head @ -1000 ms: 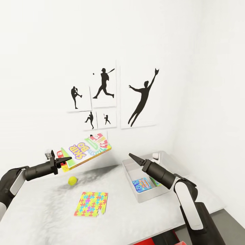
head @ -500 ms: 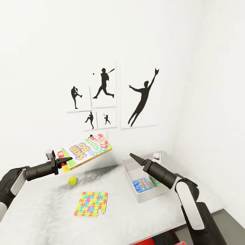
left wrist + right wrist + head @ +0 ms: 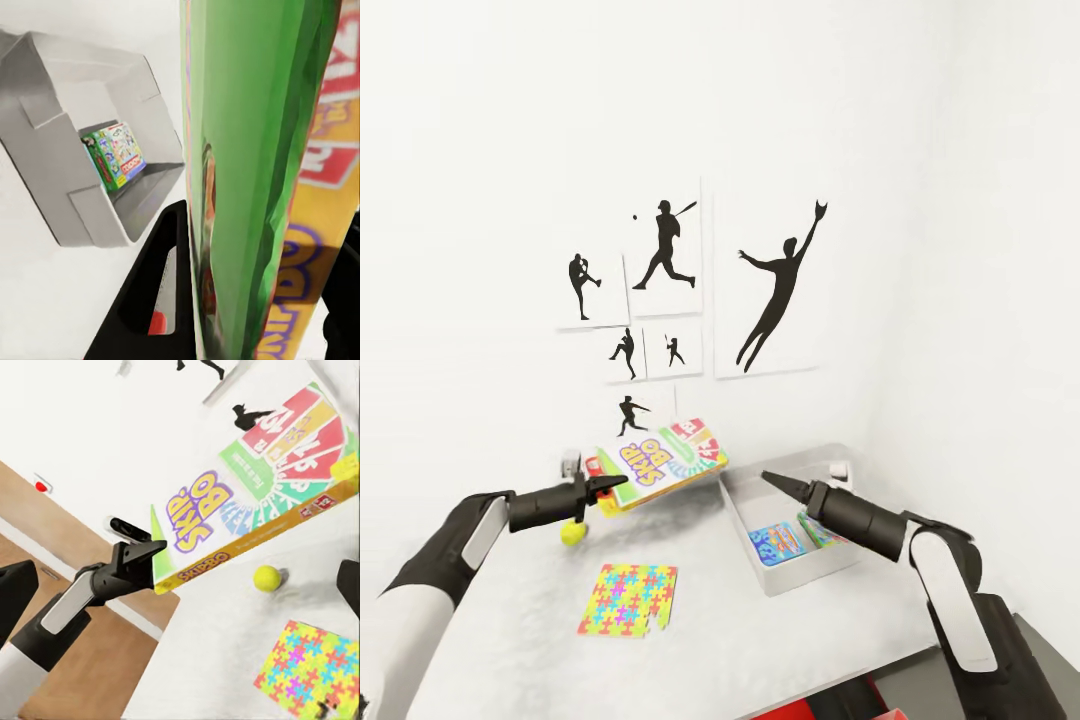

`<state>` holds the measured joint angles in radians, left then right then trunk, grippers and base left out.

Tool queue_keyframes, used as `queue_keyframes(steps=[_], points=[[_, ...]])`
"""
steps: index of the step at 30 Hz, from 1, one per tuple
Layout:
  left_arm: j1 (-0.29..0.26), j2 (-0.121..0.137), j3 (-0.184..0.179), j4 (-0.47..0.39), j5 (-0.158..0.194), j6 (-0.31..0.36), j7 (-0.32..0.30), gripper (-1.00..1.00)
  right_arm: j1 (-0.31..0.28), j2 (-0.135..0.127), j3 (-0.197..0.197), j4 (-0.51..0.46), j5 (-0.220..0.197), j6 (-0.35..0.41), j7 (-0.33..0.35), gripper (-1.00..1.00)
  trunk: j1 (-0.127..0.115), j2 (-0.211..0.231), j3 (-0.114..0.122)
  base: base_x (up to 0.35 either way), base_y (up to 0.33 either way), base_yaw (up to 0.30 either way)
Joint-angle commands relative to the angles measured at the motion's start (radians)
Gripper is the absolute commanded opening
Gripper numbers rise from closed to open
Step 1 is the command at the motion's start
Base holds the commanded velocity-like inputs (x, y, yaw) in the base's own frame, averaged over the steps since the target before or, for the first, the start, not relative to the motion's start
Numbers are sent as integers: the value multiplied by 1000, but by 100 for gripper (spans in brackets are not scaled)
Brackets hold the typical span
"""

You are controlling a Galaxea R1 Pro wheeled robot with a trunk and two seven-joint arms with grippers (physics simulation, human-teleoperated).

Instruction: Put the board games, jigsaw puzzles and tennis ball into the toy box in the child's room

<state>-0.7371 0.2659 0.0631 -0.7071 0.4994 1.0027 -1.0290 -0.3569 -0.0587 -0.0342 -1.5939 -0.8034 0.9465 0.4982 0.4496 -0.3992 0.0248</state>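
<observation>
My left gripper [image 3: 612,487] is shut on the corner of a large Skip-Bo board game [image 3: 665,458], held tilted above the white table [image 3: 510,620] just left of the toy box [image 3: 745,520]. The same board game [image 3: 247,172] fills the space between the left fingers, green edge toward the camera. Two small board games, one blue [image 3: 775,541] and one green [image 3: 112,154], lie inside the grey box. The tennis ball [image 3: 572,533] sits under my left arm. One jigsaw puzzle [image 3: 628,600] lies flat nearer the front. My right gripper [image 3: 768,479] hovers open near the box.
Baseball silhouette posters [image 3: 770,290] hang on the white wall behind the table. The table's front right edge [image 3: 920,650] drops to a dark floor, with something red [image 3: 830,705] below it. A wall stands close on the right.
My left arm has swung right and slightly down, carrying the Skip-Bo game closer to the toy box and covering part of the ball. The right arm has drawn back a little to the right.
</observation>
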Motion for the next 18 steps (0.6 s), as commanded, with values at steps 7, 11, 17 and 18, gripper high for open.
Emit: queue_keyframes(steps=[7,11,17,18], points=[[-6,-86,1,0,1,8,98,-100,3,-70,-234,0,-15,101,254,100,0,-1,0,0,0,0],[-28,-137,2,0,2,10,175,-100,30,-93,-294,0,-10,101,384,100,0,-1,0,0,0,0],[-77,-237,2,1,3,13,277,-100,55,-161,-318,0,-9,101,433,100,0,-1,0,0,0,0],[-91,-257,2,1,3,14,290,-100,56,-165,-319,0,-9,101,436,100,0,-1,0,0,0,0]])
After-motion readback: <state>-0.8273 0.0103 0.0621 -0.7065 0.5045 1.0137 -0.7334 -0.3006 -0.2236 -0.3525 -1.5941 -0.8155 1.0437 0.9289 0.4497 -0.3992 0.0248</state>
